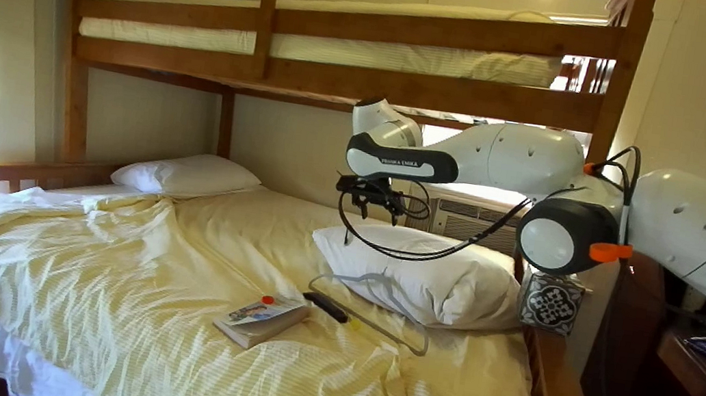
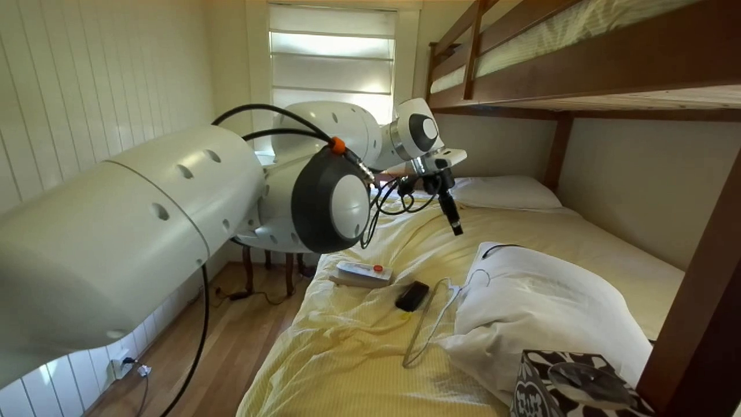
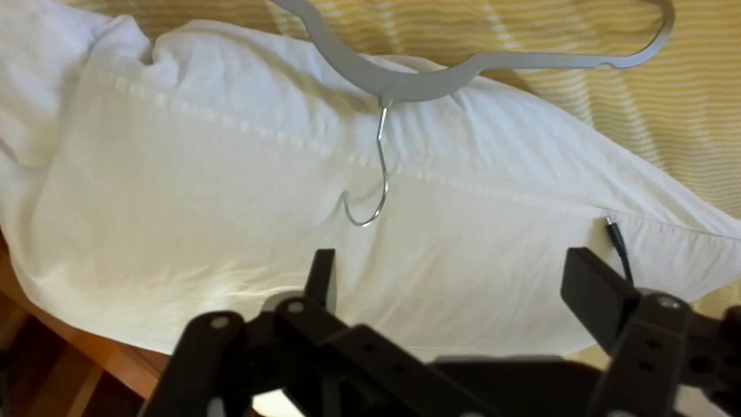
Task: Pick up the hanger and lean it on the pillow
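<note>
Open air separates the gripper (image 3: 450, 272) and hanger (image 3: 405, 87); the pillow (image 3: 457, 214) blocks passage beneath the hook (image 3: 384, 179).

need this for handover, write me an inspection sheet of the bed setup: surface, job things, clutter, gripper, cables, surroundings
Surface: yellow striped bedding, rumpled.
Pillow: large, white, creased.
Hanger: grey; hook end over the pillow, bottom bar on the bedding.
Clutter: book with a red disc on top; black bar close to the hanger; yellow speck, too small to tell.
Gripper: open, holding nothing, above and apart from hanger and pillow.
Cables: arm cables hang in loops near the gripper; loose plug end on the pillow.
Surroundings: upper bunk overhead, patterned box beside the pillow, smaller pillow at the opposite end.
</note>
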Robot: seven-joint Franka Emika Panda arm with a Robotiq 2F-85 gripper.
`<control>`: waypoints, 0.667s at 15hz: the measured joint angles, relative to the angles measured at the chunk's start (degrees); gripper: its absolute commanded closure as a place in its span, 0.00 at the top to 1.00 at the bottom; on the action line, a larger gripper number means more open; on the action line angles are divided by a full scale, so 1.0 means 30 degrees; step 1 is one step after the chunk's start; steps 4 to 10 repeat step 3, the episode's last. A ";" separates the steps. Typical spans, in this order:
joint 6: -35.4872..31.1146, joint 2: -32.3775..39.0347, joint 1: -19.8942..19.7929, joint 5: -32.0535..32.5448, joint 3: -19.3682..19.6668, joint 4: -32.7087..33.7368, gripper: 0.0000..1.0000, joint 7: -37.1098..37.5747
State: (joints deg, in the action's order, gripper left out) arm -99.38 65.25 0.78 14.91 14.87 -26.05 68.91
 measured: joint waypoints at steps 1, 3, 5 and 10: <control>-0.0006 0.0058 0.0009 0.0095 0.0119 0.0000 1.00 -0.0219; -0.0012 0.0088 0.0066 0.0157 0.0155 0.0002 1.00 -0.0353; -0.0012 0.0088 0.0066 0.0157 0.0155 0.0002 1.00 -0.0353; -0.0012 0.0088 0.0066 0.0157 0.0155 0.0002 1.00 -0.0353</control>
